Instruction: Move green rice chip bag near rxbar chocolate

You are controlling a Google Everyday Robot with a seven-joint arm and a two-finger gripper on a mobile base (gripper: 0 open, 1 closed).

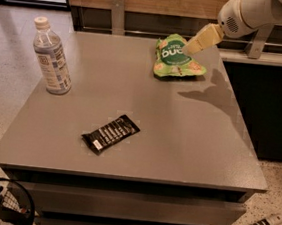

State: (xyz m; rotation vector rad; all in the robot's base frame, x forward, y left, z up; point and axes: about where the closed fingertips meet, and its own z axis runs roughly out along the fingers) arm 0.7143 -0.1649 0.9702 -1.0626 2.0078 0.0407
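Hand nears chip bag at the far side of the bench

The green chip bag [175, 60] lies flat on the grey bench [178, 138], close to the far edge and towards the right. Its dark green panel with white lettering faces up, and the crinkled light-green edges spread out around it. The robot's hand [190, 46] comes in from the upper right, cream-coloured and slanting down to the left, and its tip shows at the bag's top right corner. From this angle it looks to be touching the bag, but it is held clear above it. Whether the hand is spread or pressed together I cannot tell, since it shows only as one pale wedge. Behind it the white arm [252, 13] runs off the top right of the view, and it throws a dark shadow [211, 94] on the bench just to the right of the bag.

The black chocolate bar [110, 133] lies well apart from the bag, nearer the front edge and left of the middle. It is flat, turned at a slant, with its white lettering up and a small white label at its lower left end. A clear water bottle [52, 57] with a white cap stands upright near the left edge, well apart from both the bar and the bag
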